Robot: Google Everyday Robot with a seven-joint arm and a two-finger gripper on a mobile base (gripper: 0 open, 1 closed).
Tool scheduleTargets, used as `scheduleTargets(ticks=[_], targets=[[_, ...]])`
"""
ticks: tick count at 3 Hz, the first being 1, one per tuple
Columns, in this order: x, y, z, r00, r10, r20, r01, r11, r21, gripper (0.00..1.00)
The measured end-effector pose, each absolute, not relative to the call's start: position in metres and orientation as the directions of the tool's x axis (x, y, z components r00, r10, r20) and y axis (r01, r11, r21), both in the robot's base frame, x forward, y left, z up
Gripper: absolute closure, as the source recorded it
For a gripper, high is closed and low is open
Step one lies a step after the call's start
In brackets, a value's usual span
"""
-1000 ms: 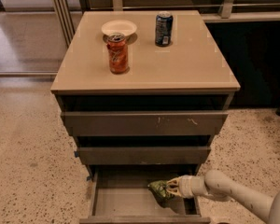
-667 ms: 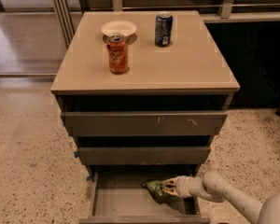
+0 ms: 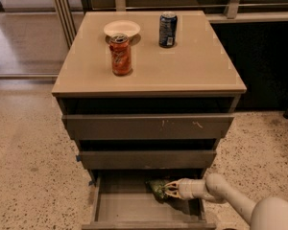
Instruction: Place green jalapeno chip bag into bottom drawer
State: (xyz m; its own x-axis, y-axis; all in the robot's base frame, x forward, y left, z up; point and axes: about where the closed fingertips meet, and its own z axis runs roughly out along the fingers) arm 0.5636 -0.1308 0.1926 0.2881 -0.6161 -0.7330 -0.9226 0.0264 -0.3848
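The green jalapeno chip bag (image 3: pixel 157 189) is inside the open bottom drawer (image 3: pixel 120 207), near its back and right of the middle. My gripper (image 3: pixel 170 189) reaches in from the right, low inside the drawer. Its fingers are opening at the bag's right end. I cannot tell whether the bag rests on the grey drawer floor or hangs just above it. The middle drawer's front hides the rear of the drawer.
The middle drawer (image 3: pixel 146 159) and the scratched upper drawer (image 3: pixel 149 126) stand slightly pulled out above. On the cabinet top (image 3: pixel 197 66) are a red soda can (image 3: pixel 120 54), a white bowl (image 3: pixel 121 28) and a dark blue can (image 3: pixel 167 29). Speckled floor lies all around.
My gripper and the bag have moved a little to the left and deeper into the bottom drawer. Nothing on the cabinet top has moved.
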Motion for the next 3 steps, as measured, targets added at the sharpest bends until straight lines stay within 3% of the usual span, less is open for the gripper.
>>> scheduleTargets(ticks=[3], targets=[[0.5636, -0.1306, 0.1926, 0.288, -0.616, -0.733, -0.923, 0.026, -0.385, 0.00]])
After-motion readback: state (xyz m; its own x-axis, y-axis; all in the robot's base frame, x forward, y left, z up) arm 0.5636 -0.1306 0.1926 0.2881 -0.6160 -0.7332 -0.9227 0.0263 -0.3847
